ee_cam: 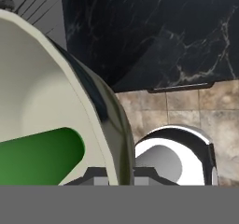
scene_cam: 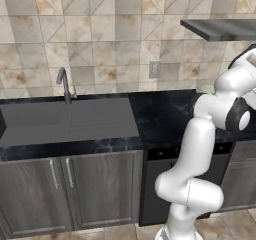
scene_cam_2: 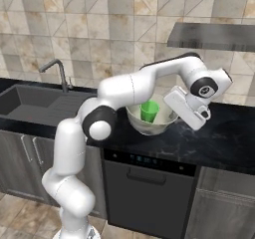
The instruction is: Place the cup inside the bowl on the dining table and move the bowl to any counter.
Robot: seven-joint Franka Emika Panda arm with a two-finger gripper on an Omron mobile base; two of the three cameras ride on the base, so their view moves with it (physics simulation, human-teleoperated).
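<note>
Bowl [scene_cam_2: 152,121]: held above the counter [scene_cam_2: 219,143] right of the sink, cup [scene_cam_2: 149,111] inside. Gripper [ee_cam: 114,176] pinches its rim wall. Rigid, glossy, probably slippery; you keep it level, hold at the rim.

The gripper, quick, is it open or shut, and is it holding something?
Gripper: shut on the bowl, one finger either side of its rim, with the green cup inside.

faucet [scene_cam: 63,84] behind sink [scene_cam: 65,121] | dishwasher [scene_cam_2: 149,193] | wall shelf [scene_cam_2: 211,36] | outlet [scene_cam: 154,69]
</note>
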